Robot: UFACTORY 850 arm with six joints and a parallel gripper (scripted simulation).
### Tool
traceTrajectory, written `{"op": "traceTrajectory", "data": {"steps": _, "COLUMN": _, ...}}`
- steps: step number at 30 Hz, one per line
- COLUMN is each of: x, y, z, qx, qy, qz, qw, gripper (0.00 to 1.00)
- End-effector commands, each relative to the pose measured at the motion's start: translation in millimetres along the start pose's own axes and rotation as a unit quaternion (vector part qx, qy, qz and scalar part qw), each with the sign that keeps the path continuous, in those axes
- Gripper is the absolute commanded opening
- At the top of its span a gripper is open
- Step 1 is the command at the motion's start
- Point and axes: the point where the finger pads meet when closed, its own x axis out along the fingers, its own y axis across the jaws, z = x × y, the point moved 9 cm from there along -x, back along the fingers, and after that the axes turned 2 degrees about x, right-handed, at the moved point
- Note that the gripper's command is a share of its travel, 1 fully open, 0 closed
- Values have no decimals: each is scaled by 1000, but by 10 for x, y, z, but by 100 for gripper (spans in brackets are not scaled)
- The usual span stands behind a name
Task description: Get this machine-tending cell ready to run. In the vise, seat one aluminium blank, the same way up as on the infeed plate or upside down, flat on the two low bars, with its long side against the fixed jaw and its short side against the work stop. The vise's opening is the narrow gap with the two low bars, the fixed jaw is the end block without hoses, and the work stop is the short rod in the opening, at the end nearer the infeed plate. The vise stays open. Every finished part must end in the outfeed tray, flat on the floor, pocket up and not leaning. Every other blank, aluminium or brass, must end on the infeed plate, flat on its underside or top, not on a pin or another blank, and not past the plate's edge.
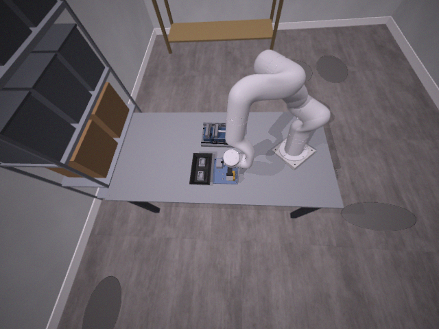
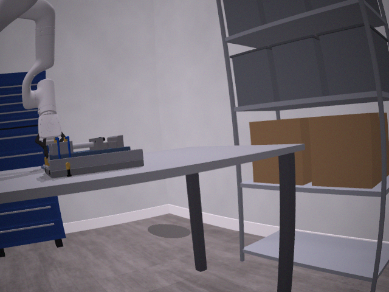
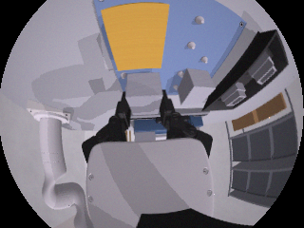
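Shelving [image 1: 106,72] sits at 9 o'clock in the top view. Next right, the outfeed tray [image 1: 194,168] has two finished parts [image 1: 202,162] lying flat. Gripper [image 3: 144,109] is clamped on an aluminium blank [image 3: 144,86] low over the blue infeed plate [image 3: 203,7], brass blank [image 3: 136,37] at 6 o'clock of it. Vise [image 1: 213,133] is beyond.

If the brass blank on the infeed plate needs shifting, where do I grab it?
Straight from above, pinching two opposite side faces: the brass blank lies flat on the infeed plate, sides free. The hand now holds an aluminium blank.
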Motion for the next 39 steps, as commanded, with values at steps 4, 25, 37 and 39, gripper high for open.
{"op": "traceTrajectory", "data": {"steps": 4, "x": 4, "y": 5, "z": -5, "qx": 0, "qy": 0, "qz": 1, "qw": 1000, "gripper": 0}}
{"op": "traceTrajectory", "data": {"steps": 25, "x": 7, "y": 5, "z": -6, "qx": 0, "qy": 0, "qz": 1, "qw": 1000, "gripper": 0}}
{"op": "traceTrajectory", "data": {"steps": 37, "x": 32, "y": 5, "z": -15, "qx": 0, "qy": 0, "qz": 1, "qw": 1000, "gripper": 0}}
{"op": "traceTrajectory", "data": {"steps": 39, "x": 40, "y": 5, "z": -18, "qx": 0, "qy": 0, "qz": 1, "qw": 1000, "gripper": 0}}
